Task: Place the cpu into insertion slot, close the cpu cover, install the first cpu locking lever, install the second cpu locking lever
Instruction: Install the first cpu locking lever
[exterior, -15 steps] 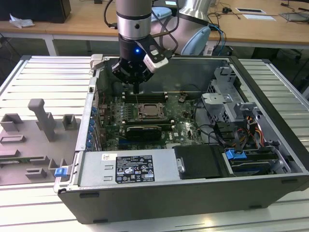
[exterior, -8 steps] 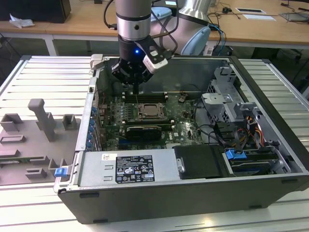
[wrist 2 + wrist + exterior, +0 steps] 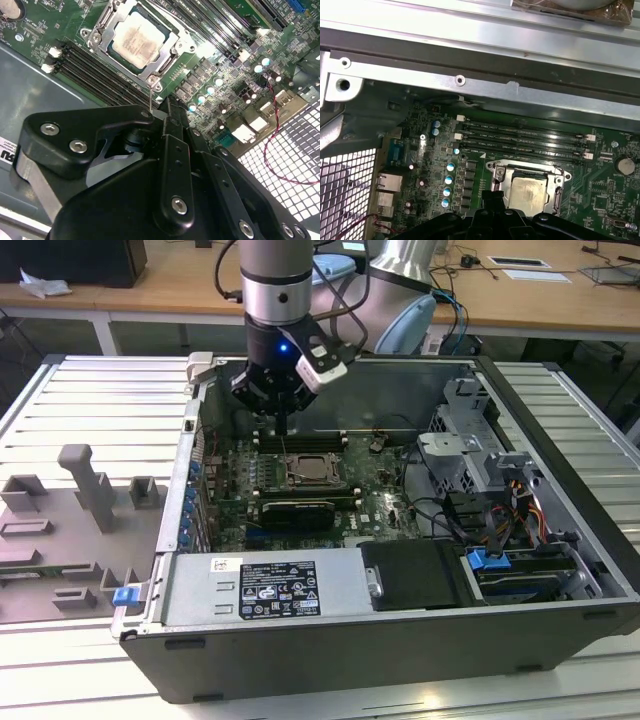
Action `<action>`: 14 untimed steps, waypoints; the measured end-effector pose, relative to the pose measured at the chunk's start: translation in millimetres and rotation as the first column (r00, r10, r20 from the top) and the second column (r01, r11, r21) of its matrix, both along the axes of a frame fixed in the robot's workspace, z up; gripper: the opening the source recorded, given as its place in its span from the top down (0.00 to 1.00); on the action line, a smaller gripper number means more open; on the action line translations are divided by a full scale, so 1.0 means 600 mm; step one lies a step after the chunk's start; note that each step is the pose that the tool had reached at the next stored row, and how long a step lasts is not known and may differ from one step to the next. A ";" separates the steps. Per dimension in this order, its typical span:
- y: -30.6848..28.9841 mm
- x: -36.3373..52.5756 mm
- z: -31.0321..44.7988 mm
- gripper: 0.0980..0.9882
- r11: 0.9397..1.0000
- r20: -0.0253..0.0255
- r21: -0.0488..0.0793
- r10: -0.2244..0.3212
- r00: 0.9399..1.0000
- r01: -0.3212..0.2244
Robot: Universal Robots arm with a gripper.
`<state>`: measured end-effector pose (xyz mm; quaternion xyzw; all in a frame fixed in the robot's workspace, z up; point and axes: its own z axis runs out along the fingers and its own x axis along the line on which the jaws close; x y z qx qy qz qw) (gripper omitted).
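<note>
The cpu sat in the insertion slot on the green motherboard, with the cpu cover lying flat around its dull metal top. A thin wire locking lever stood up from the socket's corner towards the gripper, which hung just above the memory slots with its jaws drawn narrow. Whether they actually pinched the wire could not be told. The lever was probably light, slick, springy steel: stiff along its length but likely to push back under load and slide out of a loose pinch. It was best taken near its free end, away from the hinge. The chip and the socket beneath looked fragile, so any force belonged on the lever and the cover frame, not on the metal lid.
</note>
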<state>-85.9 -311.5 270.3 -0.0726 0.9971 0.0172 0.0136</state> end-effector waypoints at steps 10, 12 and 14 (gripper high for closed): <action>0.0002 -0.020 -0.013 0.99 1.000 0.000 0.000 0.000 1.000 0.000; 0.0001 -0.023 -0.015 0.99 1.000 0.000 0.000 0.000 1.000 0.000; 0.0006 -0.025 -0.016 0.99 1.000 0.000 0.000 0.000 1.000 0.000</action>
